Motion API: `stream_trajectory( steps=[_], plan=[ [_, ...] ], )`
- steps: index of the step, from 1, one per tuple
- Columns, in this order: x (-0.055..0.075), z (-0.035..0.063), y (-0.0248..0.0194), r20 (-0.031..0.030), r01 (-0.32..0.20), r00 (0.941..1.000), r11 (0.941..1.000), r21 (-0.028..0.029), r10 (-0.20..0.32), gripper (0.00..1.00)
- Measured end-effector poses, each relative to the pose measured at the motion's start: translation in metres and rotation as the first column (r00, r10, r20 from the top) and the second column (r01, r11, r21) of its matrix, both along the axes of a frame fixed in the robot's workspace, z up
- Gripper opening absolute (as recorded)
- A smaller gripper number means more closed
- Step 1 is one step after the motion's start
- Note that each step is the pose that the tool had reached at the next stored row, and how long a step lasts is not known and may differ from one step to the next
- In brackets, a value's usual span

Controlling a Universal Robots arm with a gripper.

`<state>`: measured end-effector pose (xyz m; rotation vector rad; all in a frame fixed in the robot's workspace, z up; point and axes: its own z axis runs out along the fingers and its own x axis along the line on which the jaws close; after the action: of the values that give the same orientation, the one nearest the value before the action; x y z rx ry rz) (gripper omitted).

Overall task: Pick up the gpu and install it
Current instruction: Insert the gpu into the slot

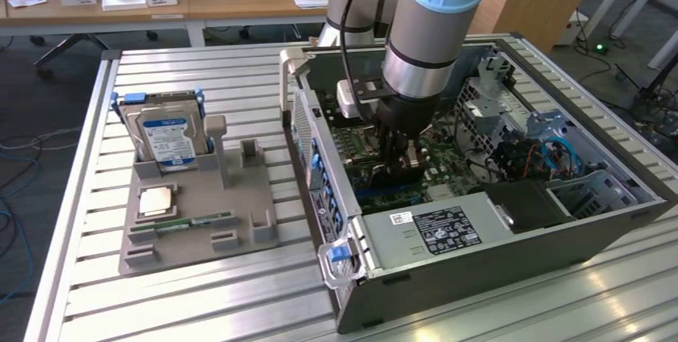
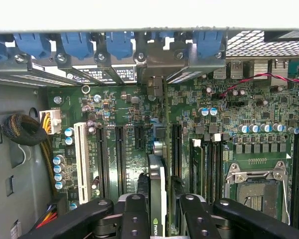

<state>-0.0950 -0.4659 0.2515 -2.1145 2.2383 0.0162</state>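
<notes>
The arm reaches down into the open computer case (image 1: 498,231), which lies on its side on the slatted metal tabletop (image 1: 212,302). The jaws (image 2: 159,209) hang just above the motherboard (image 2: 129,129), and between them stands the gpu (image 2: 157,194), on edge, its dark face and a small green logo showing. The black fingers (image 2: 134,214) sit on either side of the card, close against it; whether they press it or have slackened off it cannot be told. The gpu's lower edge runs in line with a long expansion slot (image 2: 175,144) directly ahead of the jaws, in the row of dark slots beside the white slot (image 2: 81,159).

Further ahead of the jaws, along the case wall, sits a row of blue bracket clips (image 2: 119,45). To one side of the jaws lies the empty processor socket (image 2: 254,184) with its metal frame; to the other side, a braided cable bundle (image 2: 25,129).

Well away from the jaws, outside the case toward the exterior view's left, a grey parts holder (image 1: 202,223) carries an upright hard drive (image 1: 170,140) with a blue-white label, a processor chip (image 1: 156,199) and a narrow green memory stick (image 1: 196,221).
</notes>
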Motion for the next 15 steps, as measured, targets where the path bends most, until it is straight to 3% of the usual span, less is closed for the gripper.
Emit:
stream_trajectory(
  steps=[15],
  plan=[
    [0.0,0.0,0.0,0.0,0.0,1.0,1.0,0.0,0.0,0.29]
  ],
)
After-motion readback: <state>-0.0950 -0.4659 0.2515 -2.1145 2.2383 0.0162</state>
